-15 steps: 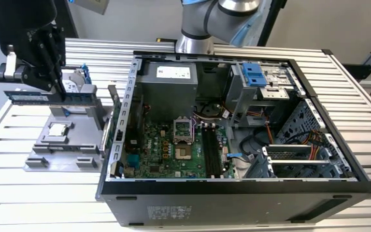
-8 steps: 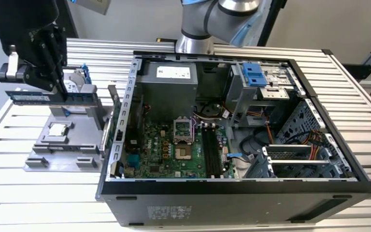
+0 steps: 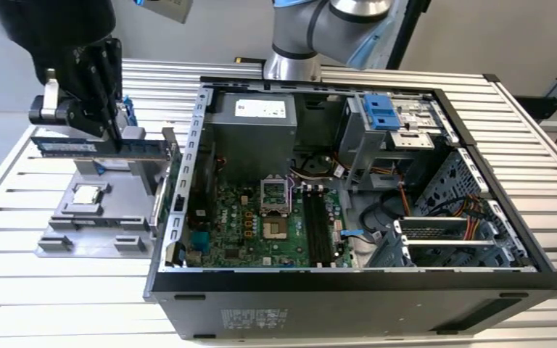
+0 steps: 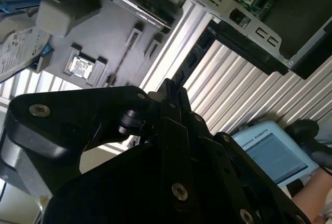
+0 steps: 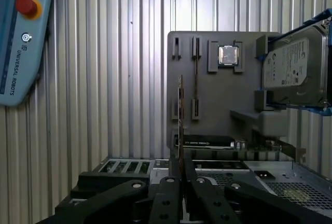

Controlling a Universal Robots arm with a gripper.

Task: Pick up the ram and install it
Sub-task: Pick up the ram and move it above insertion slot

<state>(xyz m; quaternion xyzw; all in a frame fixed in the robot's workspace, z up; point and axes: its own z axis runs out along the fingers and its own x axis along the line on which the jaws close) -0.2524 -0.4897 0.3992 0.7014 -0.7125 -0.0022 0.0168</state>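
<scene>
Gripper: the black gripper hangs over the exterior view's left end of the slatted table, its fingers clenched on the ram.

Ram: the stick is carried long side level, label facing the exterior camera. In the first wrist view it shows edge-on, a thin line running out from between the fingertips.

Where it is: above the grey parts holder, and by the look of the exterior view clear of it, not resting in any of its brackets. It is just outside the open computer case, which lies toward the exterior view's right.

Done: the pick-up appears complete. The ram is in the grip and off the holder.

Left: the install is not yet done. The long black memory slots on the green motherboard appear vacant, and the ram has not crossed the case wall.

Untouched nearby: a processor chip sits in its pocket on the holder, and a hard drive in a blue frame stands at the holder's edge.

Uncertain: which bracket pair on the holder belonged to the ram cannot be told.
</scene>
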